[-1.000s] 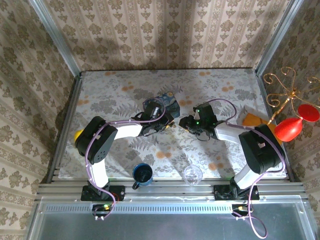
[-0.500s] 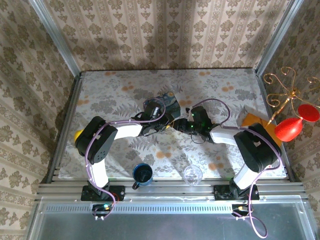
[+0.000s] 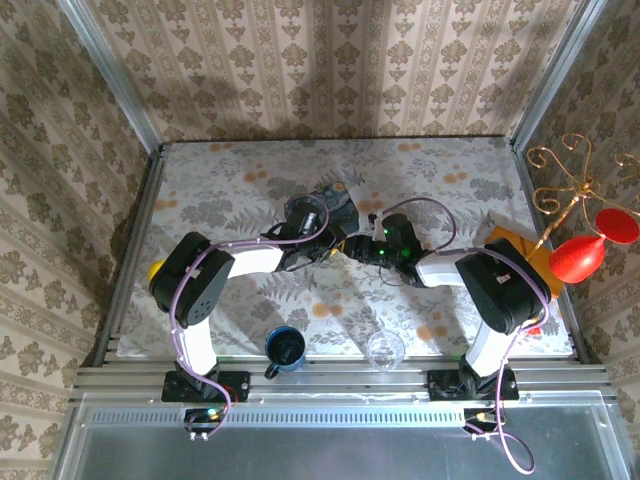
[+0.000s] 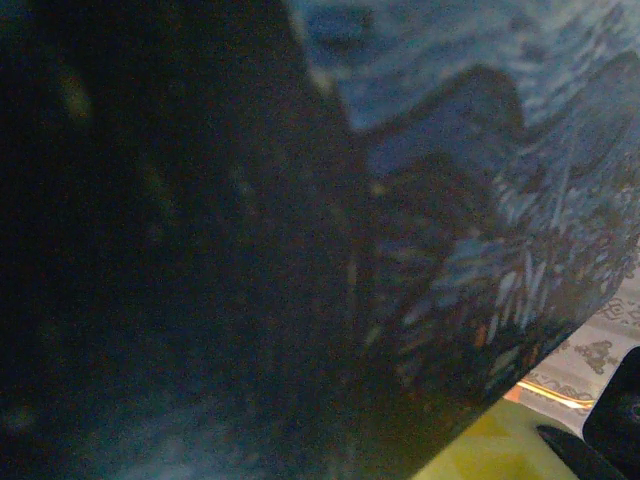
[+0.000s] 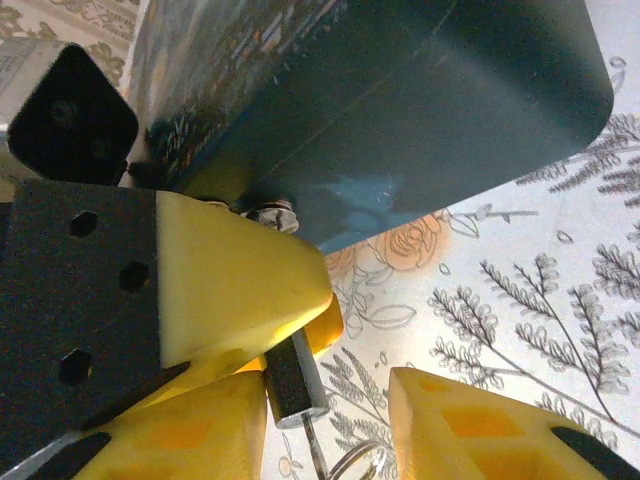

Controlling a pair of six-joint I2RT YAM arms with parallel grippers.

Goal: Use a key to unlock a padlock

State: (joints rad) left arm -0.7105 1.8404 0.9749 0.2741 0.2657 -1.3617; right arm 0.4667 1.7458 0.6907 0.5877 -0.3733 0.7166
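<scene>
Floral tablecloth [image 5: 520, 260] beneath. The padlock [image 5: 293, 385] sits just under the blue tin [image 5: 400, 110], with the key [image 5: 313, 440] poking from its lower end. The right gripper [image 5: 328, 388] straddles the key, jaws parted, not clamping it. The left gripper [image 5: 318, 305] crowds the padlock's top — its grip I cannot tell.

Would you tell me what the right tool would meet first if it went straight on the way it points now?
Straight ahead of the right tool, probably the small silvery padlock first, then a yellow finger of the left tool; depth is unclear.
</scene>
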